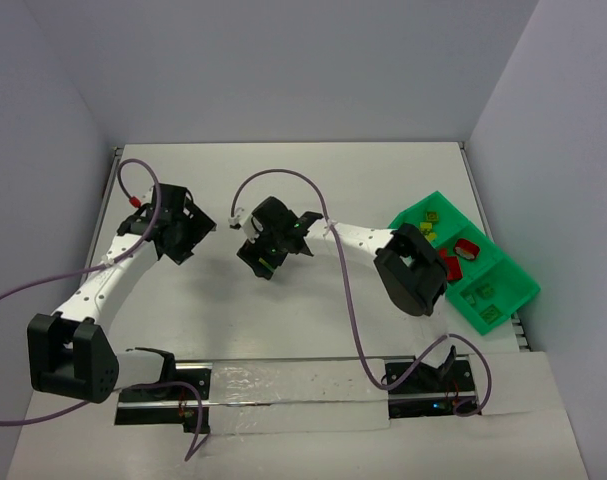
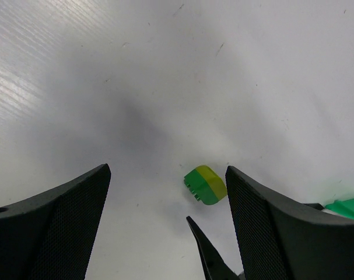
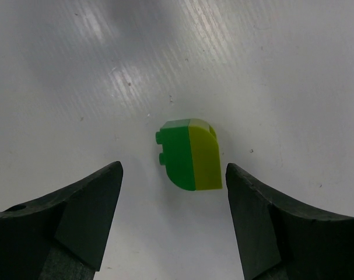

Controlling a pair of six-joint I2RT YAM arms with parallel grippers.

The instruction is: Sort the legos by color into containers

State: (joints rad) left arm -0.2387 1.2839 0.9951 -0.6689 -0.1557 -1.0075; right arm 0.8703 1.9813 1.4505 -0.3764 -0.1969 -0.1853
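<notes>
A two-colour lego, dark green joined to yellow-green, lies on the white table. In the right wrist view the lego (image 3: 191,154) sits just ahead of my open right gripper (image 3: 174,169), between the lines of its fingers and touching neither. In the left wrist view the same lego (image 2: 204,184) lies low between the fingers of my open left gripper (image 2: 168,172), close to the right finger. From above, the left gripper (image 1: 198,225) and right gripper (image 1: 255,248) face each other mid-table, and the lego shows as a small green strip at the right gripper's fingers. The bright green tray (image 1: 508,300) holds yellow-green (image 1: 433,215), red (image 1: 468,248) and green (image 1: 486,297) legos in separate compartments.
The tray stands at the table's right edge, against the right wall. A dark pointed part (image 2: 210,256) pokes into the bottom of the left wrist view, and a green shape (image 2: 347,207) shows at its right edge. Purple cables (image 1: 283,178) loop above the arms.
</notes>
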